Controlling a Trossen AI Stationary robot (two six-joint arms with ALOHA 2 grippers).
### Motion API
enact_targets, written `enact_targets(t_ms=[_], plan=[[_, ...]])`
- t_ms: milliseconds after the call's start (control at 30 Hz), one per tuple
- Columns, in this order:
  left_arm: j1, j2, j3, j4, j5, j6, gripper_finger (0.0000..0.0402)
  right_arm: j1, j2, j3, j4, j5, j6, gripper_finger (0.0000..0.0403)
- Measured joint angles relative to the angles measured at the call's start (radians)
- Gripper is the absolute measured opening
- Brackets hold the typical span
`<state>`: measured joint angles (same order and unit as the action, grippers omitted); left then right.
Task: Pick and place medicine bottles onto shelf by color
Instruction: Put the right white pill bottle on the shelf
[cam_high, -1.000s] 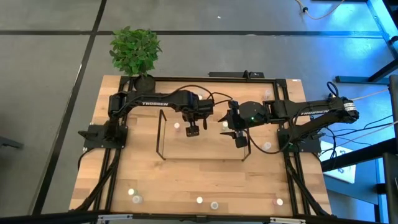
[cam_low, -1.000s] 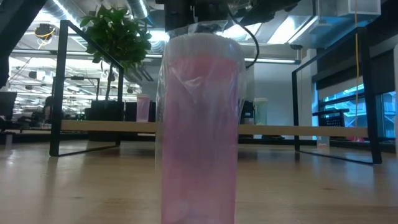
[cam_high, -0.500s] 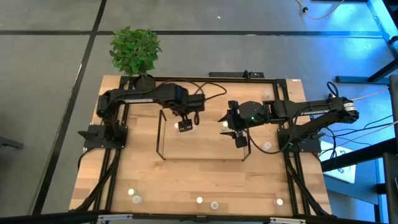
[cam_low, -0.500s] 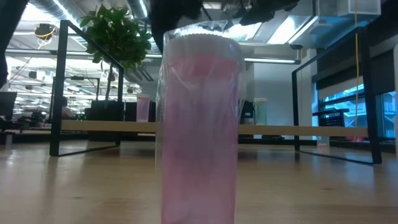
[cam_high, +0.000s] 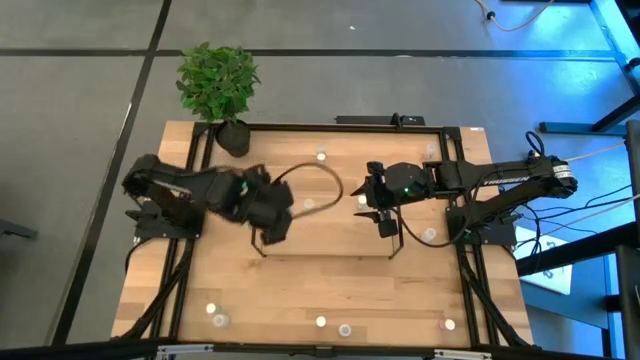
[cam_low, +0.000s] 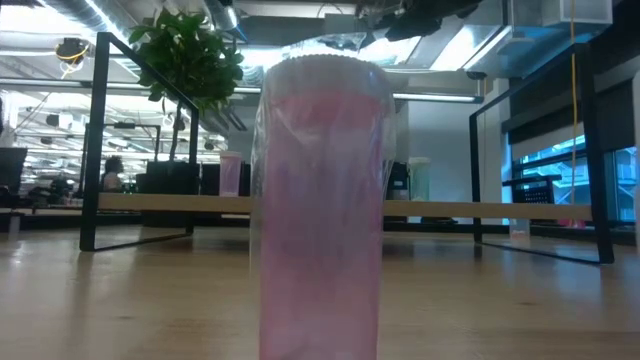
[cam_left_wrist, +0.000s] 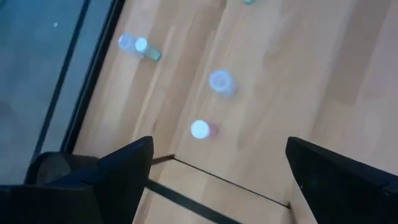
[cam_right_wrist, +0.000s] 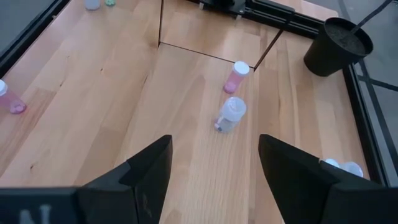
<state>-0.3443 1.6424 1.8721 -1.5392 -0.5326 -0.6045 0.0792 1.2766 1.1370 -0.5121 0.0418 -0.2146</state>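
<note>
Left tool (cam_left_wrist: 214, 168) open, empty, above the shelf's (cam_high: 262, 240) left corner. Nearest bottles (cam_left_wrist: 200, 129) stand upright on the shelf ahead. Right tool (cam_right_wrist: 214, 165) open, over the shelf.

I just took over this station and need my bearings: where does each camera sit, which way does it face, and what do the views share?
High view: overhead, straight down; both arms, left gripper, right gripper, shelf.
Low view: at table-top height, level across; pink bottle fills it.
Left wrist view: down past its open fingers at scattered bottles.
Right wrist view: past its open fingers over the shelf board.
Shared: potted plant.
</note>
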Motion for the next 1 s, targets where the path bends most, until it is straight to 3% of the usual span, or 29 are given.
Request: enact_targets(t_ms=[267,467,667,733,900,1000], plan=[[-0.220,-0.002,-0.021,-0.023,-0.193,-0.220,0.0361,0.000,0.000,0.000,0.002,0.000,0.000,0.0242],[-0.305,-0.001,-0.130,-0.012,-0.206,-0.334,0.0361,0.000,0.000,0.000,0.003,0.000,0.001,0.0242],[-0.371,0.000,-0.226,0.084,-0.207,-0.332,0.0361,0.000,0.000,0.000,0.006,-0.003,0.080,0.0242],[-0.397,0.000,-0.244,0.099,-0.206,-0.334,0.0361,0.007,0.000,0.000,-0.007,-0.048,0.088,0.0242],[-0.464,0.000,-0.284,0.129,-0.247,-0.357,0.0361,0.076,0.000,0.000,-0.050,-0.288,-0.044,0.0242],[-0.500,0.000,-0.305,0.128,-0.288,-0.406,0.0361,0.152,0.005,0.000,-0.051,-0.292,-0.082,0.0242]])
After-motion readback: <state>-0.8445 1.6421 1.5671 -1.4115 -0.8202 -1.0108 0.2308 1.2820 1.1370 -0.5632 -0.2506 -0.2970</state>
